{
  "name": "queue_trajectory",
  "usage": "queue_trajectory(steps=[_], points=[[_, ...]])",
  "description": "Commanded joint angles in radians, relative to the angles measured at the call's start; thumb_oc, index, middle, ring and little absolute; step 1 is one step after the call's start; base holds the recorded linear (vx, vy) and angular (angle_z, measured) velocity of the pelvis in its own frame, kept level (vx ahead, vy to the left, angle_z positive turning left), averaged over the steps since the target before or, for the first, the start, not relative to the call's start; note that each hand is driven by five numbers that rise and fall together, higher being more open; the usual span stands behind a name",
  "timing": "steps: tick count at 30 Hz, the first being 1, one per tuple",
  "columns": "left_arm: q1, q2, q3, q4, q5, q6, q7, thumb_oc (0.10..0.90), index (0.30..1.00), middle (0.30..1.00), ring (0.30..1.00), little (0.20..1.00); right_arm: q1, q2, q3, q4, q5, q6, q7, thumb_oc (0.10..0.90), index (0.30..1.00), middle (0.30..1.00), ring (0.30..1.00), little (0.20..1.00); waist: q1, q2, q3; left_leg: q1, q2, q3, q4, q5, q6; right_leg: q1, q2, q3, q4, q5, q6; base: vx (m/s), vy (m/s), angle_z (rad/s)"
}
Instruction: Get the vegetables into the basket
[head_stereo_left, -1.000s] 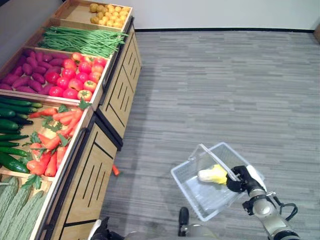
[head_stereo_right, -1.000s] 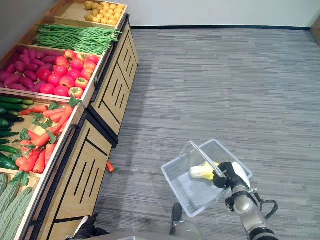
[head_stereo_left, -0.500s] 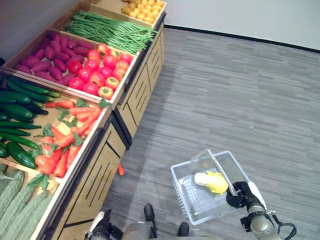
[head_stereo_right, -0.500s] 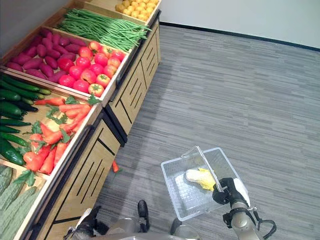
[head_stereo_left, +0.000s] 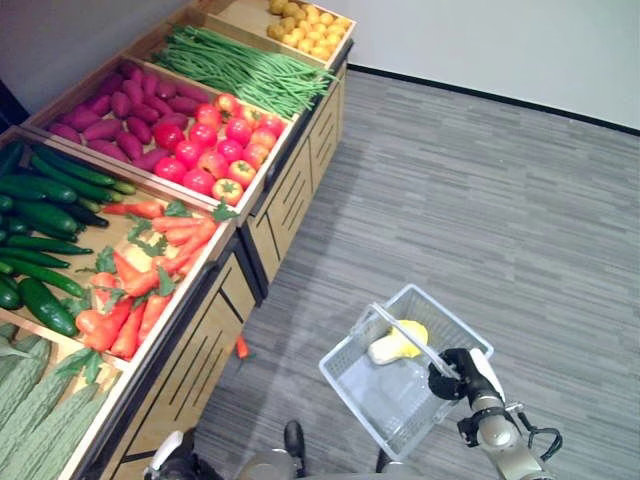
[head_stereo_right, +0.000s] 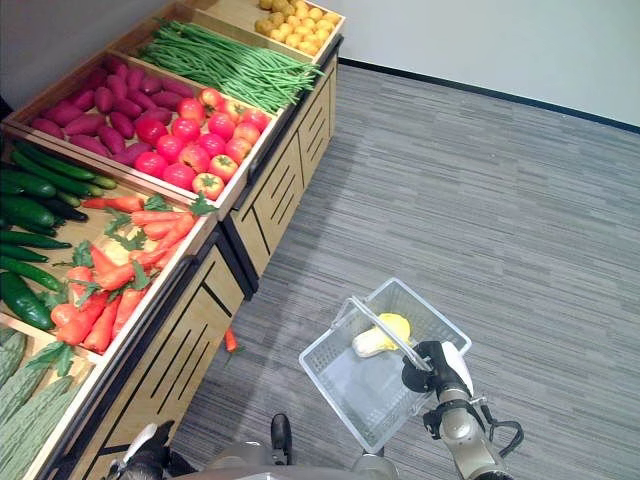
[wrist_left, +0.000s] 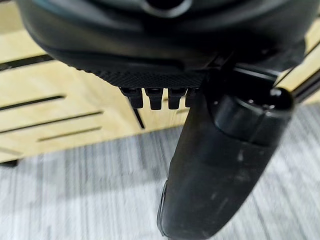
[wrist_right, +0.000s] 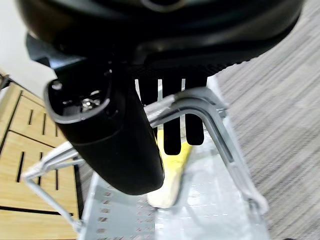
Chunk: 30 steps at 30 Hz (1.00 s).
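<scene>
A clear plastic basket (head_stereo_left: 360, 400) hangs above the floor at the lower right, its handle (wrist_right: 210, 120) gripped by my right hand (head_stereo_left: 462, 365), fingers curled round the bar. One pale yellow-and-white vegetable (head_stereo_left: 397, 343) lies inside it against the far wall. To the left, the wooden produce stand (head_stereo_left: 265, 215) holds carrots (head_stereo_left: 140, 285), cucumbers (head_stereo_left: 40, 200), red tomatoes (head_stereo_left: 215, 150), purple sweet potatoes (head_stereo_left: 120, 110) and green beans (head_stereo_left: 250, 65). My left hand (wrist_left: 220, 165) hangs low beside the stand's slatted front, its fingers (wrist_left: 150, 97) straight and holding nothing.
A stray carrot (head_stereo_left: 241, 347) lies on the grey plank floor at the foot of the stand. Bitter gourds (head_stereo_left: 30, 410) fill the nearest crate and small yellow produce (head_stereo_left: 305, 18) the farthest. Open floor stretches to the right up to a white wall (head_stereo_left: 520, 40).
The camera has swung, so the whole scene shifts and more of the stand shows. The basket stays in my right hand and has turned a little toward the stand.
</scene>
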Motion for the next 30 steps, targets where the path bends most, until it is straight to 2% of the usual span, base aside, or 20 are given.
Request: queue_trajectory(steps=[1, 4, 5, 6, 8, 9, 10, 11, 12, 15, 16, 17, 18, 19, 20, 24, 26, 27, 28, 30], points=[[-0.044, -0.001, 0.008, 0.039, 0.031, -0.009, 0.032, 0.900, 1.000, 1.000, 1.000, 1.000, -0.050, -0.098, -0.024, -0.101, -0.028, -0.076, -0.043, 0.400, 0.300, 0.300, 0.300, 0.300, 0.001, 0.018, -0.018, -0.029, 0.030, -0.009, 0.087, -0.050, -0.036, -0.002, -0.015, -0.007, 0.069, 0.046, 0.020, 0.04, -0.006, -0.01], [-0.036, -0.002, 0.004, 0.039, 0.036, -0.011, 0.029, 0.900, 1.000, 1.000, 1.000, 1.000, -0.050, -0.103, -0.016, -0.103, -0.040, -0.077, -0.038, 0.400, 0.300, 0.300, 0.300, 0.300, 0.005, 0.011, -0.020, -0.030, 0.025, -0.017, 0.097, -0.061, -0.031, 0.000, -0.021, -0.007, 0.076, 0.060, 0.029, 0.05, 0.022, 0.01], [-0.029, -0.001, -0.004, 0.025, 0.038, -0.013, 0.022, 0.900, 1.000, 1.000, 1.000, 1.000, -0.056, -0.108, -0.019, -0.104, -0.044, -0.075, -0.038, 0.400, 0.300, 0.300, 0.300, 0.300, 0.009, 0.010, -0.014, -0.020, 0.013, -0.028, 0.098, -0.071, -0.017, -0.019, -0.033, 0.001, 0.149, 0.086, 0.040, 0.02, 0.041, 0.04], [-0.029, -0.001, -0.004, 0.025, 0.038, -0.013, 0.022, 0.900, 1.000, 1.000, 1.000, 1.000, -0.056, -0.108, -0.020, -0.104, -0.044, -0.075, -0.038, 0.400, 0.300, 0.300, 0.300, 0.300, 0.009, 0.010, -0.017, -0.024, 0.014, -0.027, 0.098, -0.068, -0.017, -0.024, -0.033, 0.002, 0.148, 0.089, 0.040, 0.03, 0.101, 0.04], [-0.027, 0.001, -0.010, 0.022, 0.042, -0.014, 0.024, 0.900, 1.000, 1.000, 1.000, 1.000, -0.072, -0.111, -0.019, -0.093, -0.044, -0.074, -0.041, 0.400, 0.300, 0.300, 0.300, 0.300, 0.008, 0.023, 0.006, 0.003, -0.001, -0.045, 0.086, -0.074, 0.008, -0.106, -0.058, 0.038, 0.333, 0.200, 0.055, 0.01, 0.140, 0.02], [-0.030, 0.003, -0.012, 0.023, 0.042, -0.014, 0.024, 0.900, 1.000, 1.000, 1.000, 1.000, -0.076, -0.112, -0.019, -0.098, -0.042, -0.074, -0.041, 0.400, 0.300, 0.300, 0.300, 0.300, 0.001, 0.033, 0.016, 0.011, 0.000, -0.060, 0.084, -0.072, 0.015, -0.130, -0.052, 0.060, 0.405, 0.216, 0.050, 0.00, 0.099, 0.11], [-0.030, 0.003, -0.012, 0.024, 0.042, -0.014, 0.024, 0.900, 1.000, 1.000, 1.000, 1.000, -0.077, -0.112, -0.019, -0.098, -0.042, -0.074, -0.041, 0.400, 0.300, 0.300, 0.300, 0.300, 0.002, 0.034, 0.013, 0.007, 0.001, -0.059, 0.084, -0.069, 0.014, -0.135, -0.051, 0.061, 0.402, 0.220, 0.049, 0.03, 0.074, 0.31], [-0.035, 0.005, -0.013, 0.024, 0.043, -0.013, 0.023, 0.900, 1.000, 1.000, 1.000, 1.000, -0.078, -0.112, -0.021, -0.096, -0.039, -0.076, -0.042, 0.400, 0.300, 0.300, 0.300, 0.300, -0.008, 0.044, 0.022, 0.020, 0.001, -0.082, 0.085, -0.071, 0.020, -0.158, -0.032, 0.092, 0.469, 0.208, 0.040, 0.21, 0.069, 0.61], [-0.049, 0.011, -0.016, 0.023, 0.040, -0.012, 0.027, 0.900, 1.000, 1.000, 1.000, 1.000, -0.077, -0.113, -0.023, -0.092, -0.034, -0.079, -0.042, 0.400, 0.300, 0.300, 0.300, 0.300, -0.027, 0.065, 0.022, 0.060, 0.000, -0.136, 0.075, -0.069, 0.018, -0.251, 0.032, 0.144, 0.473, 0.158, 0.007, 0.28, 0.053, 0.55], [-0.058, 0.014, -0.016, 0.031, 0.035, -0.010, 0.027, 0.900, 1.000, 1.000, 1.000, 1.000, -0.077, -0.112, -0.025, -0.089, -0.019, -0.080, -0.039, 0.400, 0.300, 0.300, 0.300, 0.300, -0.045, 0.065, 0.027, 0.091, 0.001, -0.176, 0.068, -0.077, 0.008, -0.265, 0.026, 0.129, 0.409, 0.146, 0.000, 0.21, -0.071, 0.79], [-0.063, 0.016, -0.014, 0.032, 0.032, -0.012, 0.029, 0.900, 1.000, 1.000, 1.000, 1.000, -0.079, -0.113, -0.027, -0.089, -0.014, -0.081, -0.041, 0.400, 0.300, 0.300, 0.300, 0.300, -0.053, 0.061, 0.029, 0.105, -0.001, -0.199, 0.066, -0.088, -0.002, -0.283, 0.020, 0.141, 0.326, 0.155, 0.003, 0.30, -0.199, 0.75], [-0.073, 0.018, -0.017, 0.050, 0.038, -0.010, 0.033, 0.900, 1.000, 1.000, 1.000, 1.000, -0.092, -0.110, -0.026, -0.097, -0.008, -0.079, -0.048, 0.400, 0.300, 0.300, 0.300, 0.300, -0.071, 0.045, 0.028, 0.126, -0.002, -0.234, 0.062, -0.112, -0.018, -0.295, 0.021, 0.195, 0.208, 0.178, 0.020, 0.30, -0.195, 0.58], [-0.073, 0.017, -0.016, 0.051, 0.038, -0.010, 0.034, 0.900, 1.000, 1.000, 1.000, 1.000, -0.092, -0.111, -0.025, -0.097, -0.008, -0.079, -0.049, 0.400, 0.300, 0.300, 0.300, 0.300, -0.073, 0.048, 0.032, 0.131, 0.001, -0.236, 0.062, -0.115, -0.019, -0.286, 0.023, 0.190, 0.203, 0.179, 0.020, 0.38, -0.287, 0.78], [-0.086, 0.019, -0.009, 0.064, 0.037, -0.009, 0.037, 0.900, 1.000, 1.000, 1.000, 1.000, -0.101, -0.112, -0.017, -0.098, -0.007, -0.081, -0.048, 0.400, 0.300, 0.300, 0.300, 0.300, -0.091, 0.042, 0.032, 0.149, 0.012, -0.283, 0.077, -0.137, -0.037, -0.304, 0.033, 0.282, 0.104, 0.199, 0.035, 0.30, -0.241, 0.80], [-0.082, 0.020, -0.006, 0.066, 0.036, -0.009, 0.035, 0.900, 1.000, 1.000, 1.000, 1.000, -0.100, -0.114, -0.015, -0.113, -0.011, -0.076, -0.043, 0.400, 0.300, 0.300, 0.300, 0.300, -0.095, 0.033, 0.030, 0.159, 0.013, -0.307, 0.083, -0.150, -0.046, -0.315, 0.037, 0.320, 0.086, 0.209, 0.044, 0.30, -0.241, 0.85], [-0.063, 0.020, -0.002, 0.075, 0.042, -0.010, 0.035, 0.900, 1.000, 1.000, 1.000, 1.000, -0.095, -0.124, -0.012, -0.110, -0.018, -0.077, -0.023, 0.400, 0.300, 0.300, 0.300, 0.300, -0.083, 0.022, 0.000, 0.188, 0.041, -0.364, 0.091, -0.163, -0.066, -0.265, 0.050, 0.296, 0.084, 0.174, 0.033, 0.23, -0.275, 1.10], [-0.052, 0.025, 0.008, 0.084, 0.040, -0.006, 0.042, 0.900, 1.000, 1.000, 1.000, 1.000, -0.109, -0.134, -0.004, -0.106, -0.008, -0.084, -0.011, 0.400, 0.300, 0.300, 0.300, 0.300, -0.072, 0.033, -0.019, 0.192, 0.084, -0.385, 0.093, -0.128, -0.085, -0.256, 0.081, 0.263, 0.107, 0.141, 0.012, 0.18, -0.298, 0.75], [-0.052, 0.025, 0.008, 0.084, 0.040, -0.006, 0.042, 0.900, 1.000, 1.000, 1.000, 1.000, -0.109, -0.134, -0.004, -0.105, -0.008, -0.085, -0.011, 0.400, 0.300, 0.300, 0.300, 0.300, -0.074, 0.035, -0.020, 0.192, 0.086, -0.387, 0.091, -0.128, -0.087, -0.256, 0.082, 0.260, 0.109, 0.140, 0.011, 0.14, -0.346, 0.45], [-0.051, 0.023, 0.007, 0.089, 0.031, -0.005, 0.039, 0.900, 1.000, 1.000, 1.000, 1.000, -0.119, -0.153, 0.000, -0.111, -0.003, -0.088, -0.009, 0.400, 0.300, 0.300, 0.300, 0.300, -0.063, 0.042, -0.028, 0.169, 0.118, -0.410, 0.106, -0.088, -0.105, -0.244, 0.098, 0.228, 0.114, 0.115, -0.008, 0.09, -0.304, 0.47], [-0.055, 0.020, -0.002, 0.085, 0.032, -0.004, 0.040, 0.900, 1.000, 1.000, 1.000, 1.000, -0.128, -0.171, -0.005, -0.125, 0.002, -0.093, -0.015, 0.400, 0.300, 0.300, 0.300, 0.300, -0.061, 0.046, -0.030, 0.145, 0.136, -0.426, 0.113, -0.054, -0.121, -0.230, 0.102, 0.187, 0.109, 0.100, -0.020, 0.09, -0.303, 0.55]])
